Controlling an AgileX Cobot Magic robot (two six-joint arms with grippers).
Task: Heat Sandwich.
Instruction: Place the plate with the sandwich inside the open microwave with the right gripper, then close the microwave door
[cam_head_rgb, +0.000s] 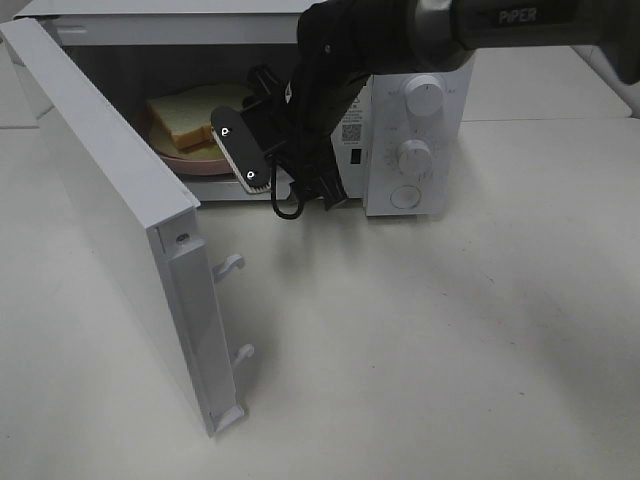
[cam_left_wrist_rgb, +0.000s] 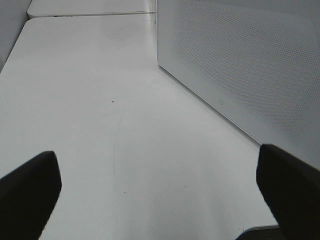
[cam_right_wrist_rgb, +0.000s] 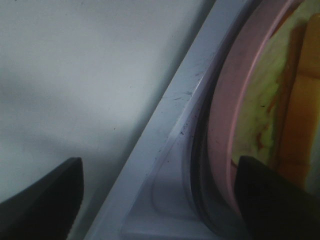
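The right gripper (cam_right_wrist_rgb: 157, 205) is at the mouth of the microwave (cam_head_rgb: 405, 60), jaws wide apart and holding nothing, beside the rim of the pink plate (cam_head_rgb: 190, 163). The sandwich (cam_head_rgb: 192, 108) lies on that plate inside the cavity. Loading is judged done; next the arm must clear the opening so the door (cam_head_rgb: 100, 190) can swing shut. The left gripper (cam_left_wrist_rgb: 160, 195), spread and empty, hangs over the table (cam_left_wrist_rgb: 100, 125) outside the door.
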